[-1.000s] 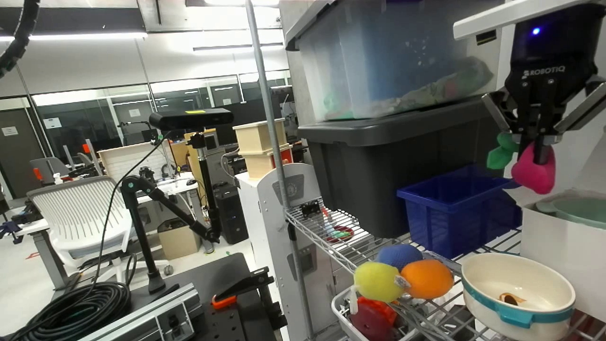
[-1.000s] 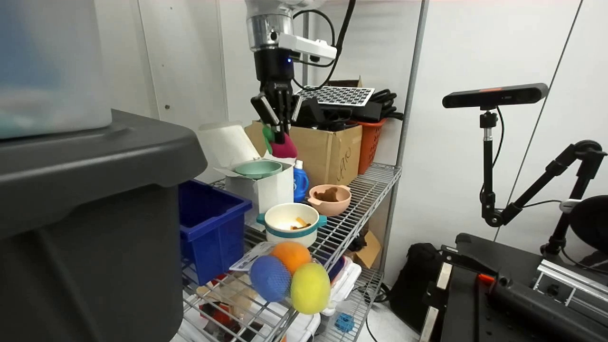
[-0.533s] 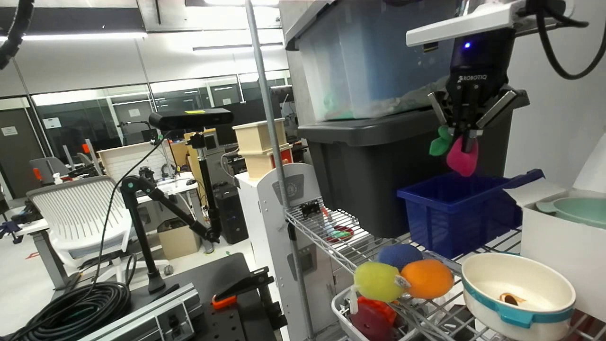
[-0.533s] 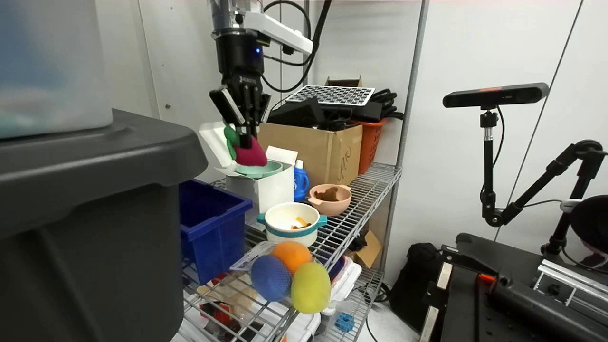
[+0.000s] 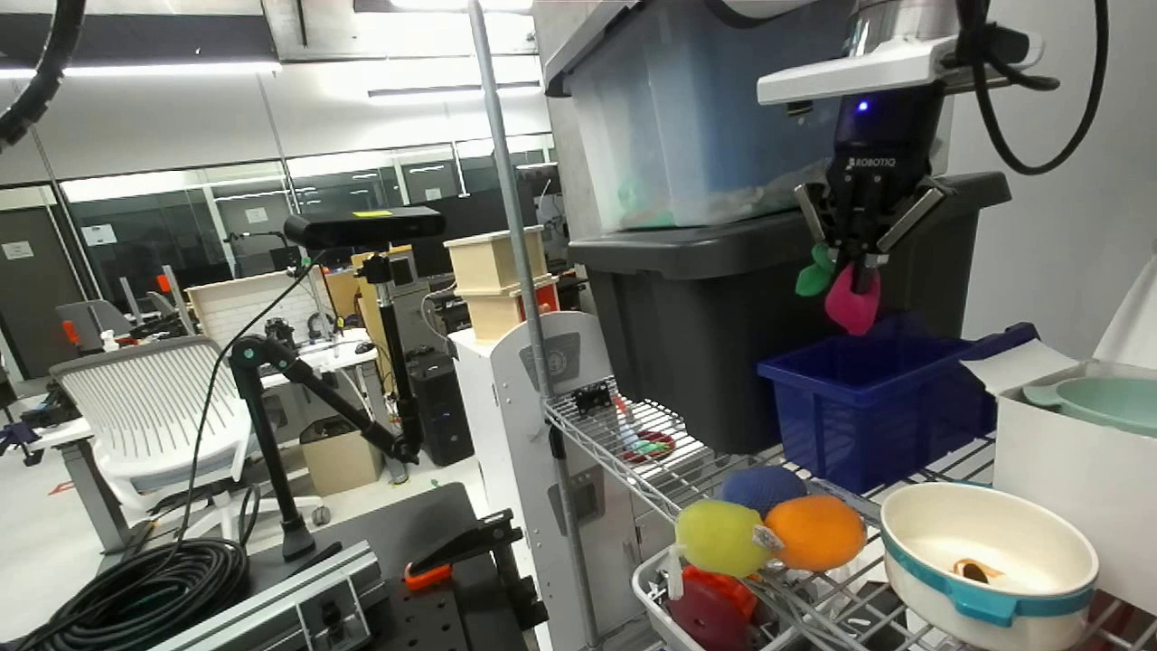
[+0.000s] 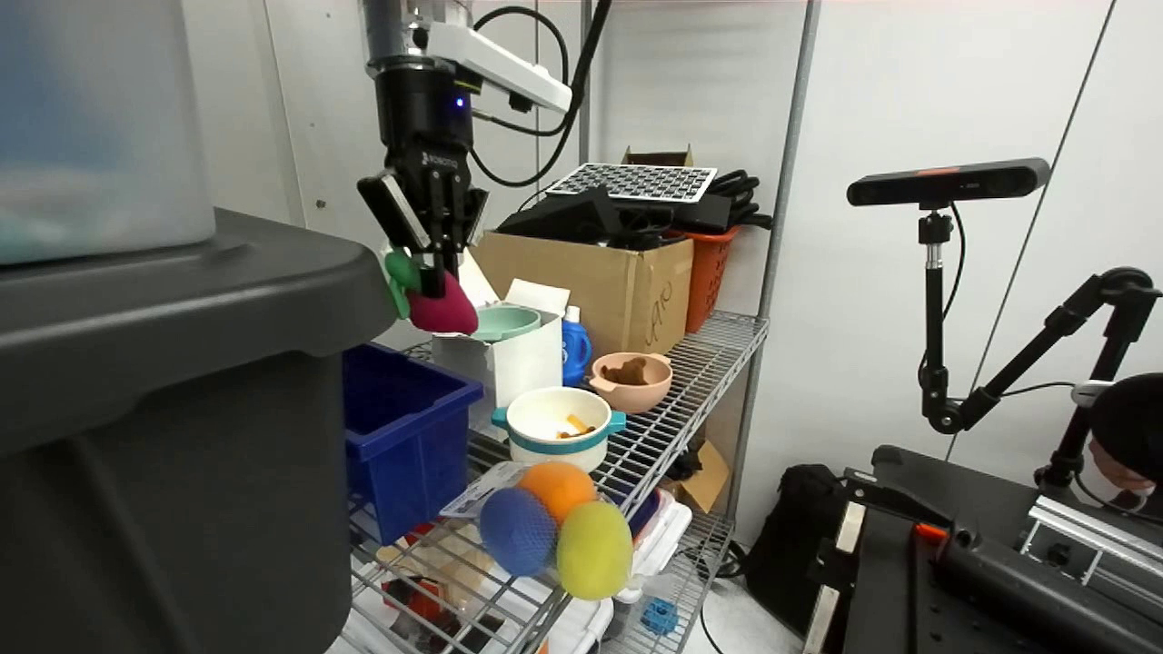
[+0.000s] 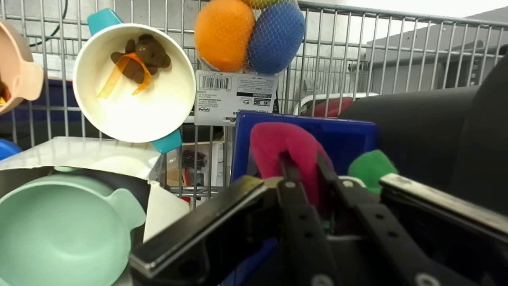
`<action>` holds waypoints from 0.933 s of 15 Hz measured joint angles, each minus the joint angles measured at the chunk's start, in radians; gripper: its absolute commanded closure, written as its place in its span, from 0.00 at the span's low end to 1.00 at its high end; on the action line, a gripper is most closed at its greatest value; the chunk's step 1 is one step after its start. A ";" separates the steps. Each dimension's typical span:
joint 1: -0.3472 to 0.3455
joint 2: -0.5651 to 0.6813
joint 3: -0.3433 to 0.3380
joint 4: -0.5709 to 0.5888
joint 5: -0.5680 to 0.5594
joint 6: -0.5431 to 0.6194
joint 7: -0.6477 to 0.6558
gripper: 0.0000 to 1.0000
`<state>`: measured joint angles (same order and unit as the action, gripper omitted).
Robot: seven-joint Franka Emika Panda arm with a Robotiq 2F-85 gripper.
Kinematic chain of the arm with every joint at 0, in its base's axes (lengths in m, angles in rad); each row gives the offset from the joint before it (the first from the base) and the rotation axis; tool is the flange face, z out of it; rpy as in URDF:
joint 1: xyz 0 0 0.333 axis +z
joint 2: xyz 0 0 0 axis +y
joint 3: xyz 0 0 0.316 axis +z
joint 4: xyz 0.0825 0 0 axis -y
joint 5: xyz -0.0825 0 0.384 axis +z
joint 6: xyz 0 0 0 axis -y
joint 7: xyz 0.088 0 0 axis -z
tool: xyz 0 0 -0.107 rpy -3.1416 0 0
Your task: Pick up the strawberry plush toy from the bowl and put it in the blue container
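Gripper (image 7: pixel 304 159) clamped on strawberry plush (image 7: pixel 274 139), blue container (image 5: pixel 890 425) below, brown bear (image 7: pixel 151 53) in bowl (image 7: pixel 158 105), fully visible in wrist view only

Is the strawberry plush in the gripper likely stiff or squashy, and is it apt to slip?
Probably squashy: in the wrist view the strawberry plush seems to dent where the gripper pinches it. Slipping looks unlikely, given its matte, fabric-like surface. Its green top juts out beyond the pinch, so that part may flop or sway.
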<state>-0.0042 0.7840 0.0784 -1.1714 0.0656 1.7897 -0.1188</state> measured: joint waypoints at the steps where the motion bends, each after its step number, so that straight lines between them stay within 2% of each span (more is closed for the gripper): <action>1: 0.000 0.010 0.000 0.010 0.000 0.000 0.003 0.47; 6: 0.000 0.050 0.000 0.055 0.000 -0.004 0.016 0.11; 8: 0.000 0.060 0.000 0.067 0.000 -0.005 0.020 0.00; 14: -0.006 0.067 -0.003 0.083 0.000 -0.009 0.027 0.00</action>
<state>-0.0104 0.8512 0.0754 -1.0883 0.0659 1.7806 -0.0921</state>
